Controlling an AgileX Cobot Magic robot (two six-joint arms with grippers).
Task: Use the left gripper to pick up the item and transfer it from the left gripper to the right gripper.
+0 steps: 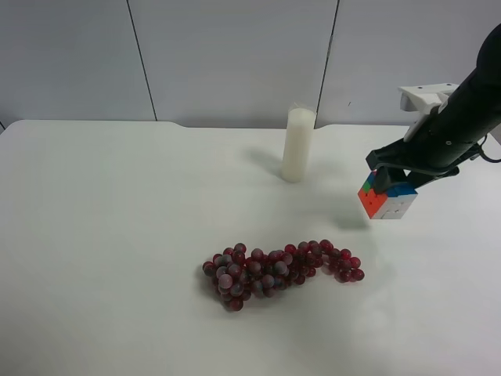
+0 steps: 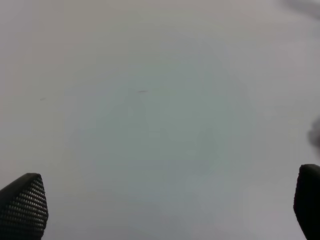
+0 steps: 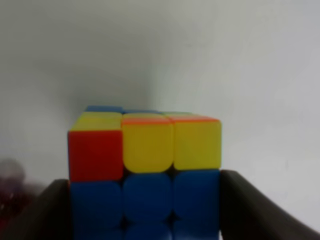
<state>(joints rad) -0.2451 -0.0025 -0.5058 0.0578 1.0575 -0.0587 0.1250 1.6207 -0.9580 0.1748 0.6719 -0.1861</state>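
A colourful puzzle cube (image 1: 387, 202) hangs above the white table (image 1: 117, 235) at the right of the exterior high view. My right gripper (image 1: 389, 185) is shut on it from above. In the right wrist view the cube (image 3: 145, 165) fills the space between the two dark fingers (image 3: 40, 212), showing yellow, red and blue faces, and the gripper (image 3: 147, 202) holds it clear of the table. My left gripper (image 2: 165, 200) is open and empty, with only its two fingertips (image 2: 25, 202) showing over bare table. The left arm is out of the exterior high view.
A bunch of dark red grapes (image 1: 274, 270) lies on the table at centre front. A white upright cylinder (image 1: 297, 145) stands behind it, to the left of the held cube. A grey panelled wall runs along the back.
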